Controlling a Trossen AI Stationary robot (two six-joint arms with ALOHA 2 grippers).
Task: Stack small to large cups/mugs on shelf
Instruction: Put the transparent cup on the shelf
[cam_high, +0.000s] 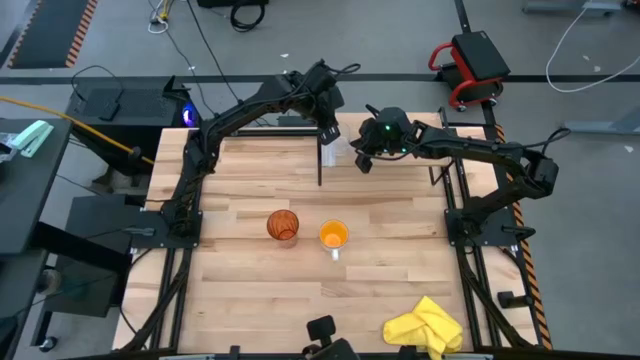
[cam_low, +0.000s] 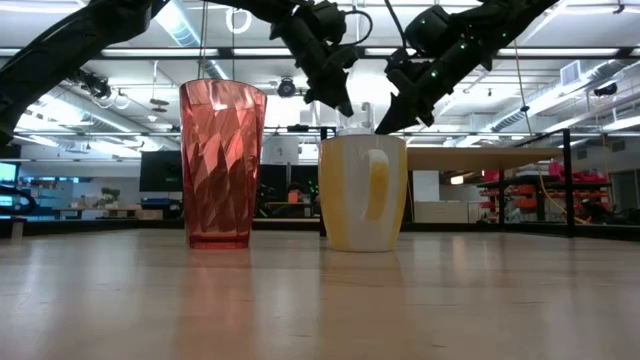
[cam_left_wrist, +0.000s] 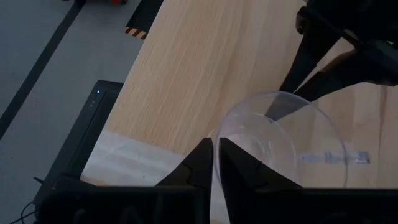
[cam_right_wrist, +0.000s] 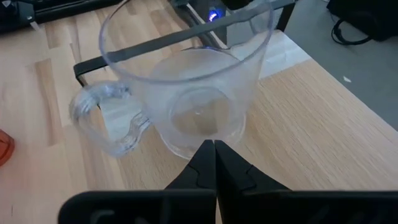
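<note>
1. a yellow cloth (cam_high: 424, 328) lies at the surface's (cam_high: 250, 300) near edge, about 5 o'clock.
2. mid-surface stand the tumbler (cam_high: 283, 225) and, at its 3 o'clock, the orange mug (cam_high: 334, 236), apart.
3. far back, at 12 o'clock, the glass cup (cam_high: 338, 150) sits on the shelf (cam_high: 420, 150).
4. the left hand (cam_left_wrist: 215, 163) pinches the cup's rim.
5. the right hand (cam_right_wrist: 214, 155), fingers together, hovers just beside the cup's base.

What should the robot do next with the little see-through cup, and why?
Probably open the left gripper and let go. Its fingers pinch the rim of the clear glass cup, which seems to stand on the shelf already; the right gripper is shut beside it.
</note>
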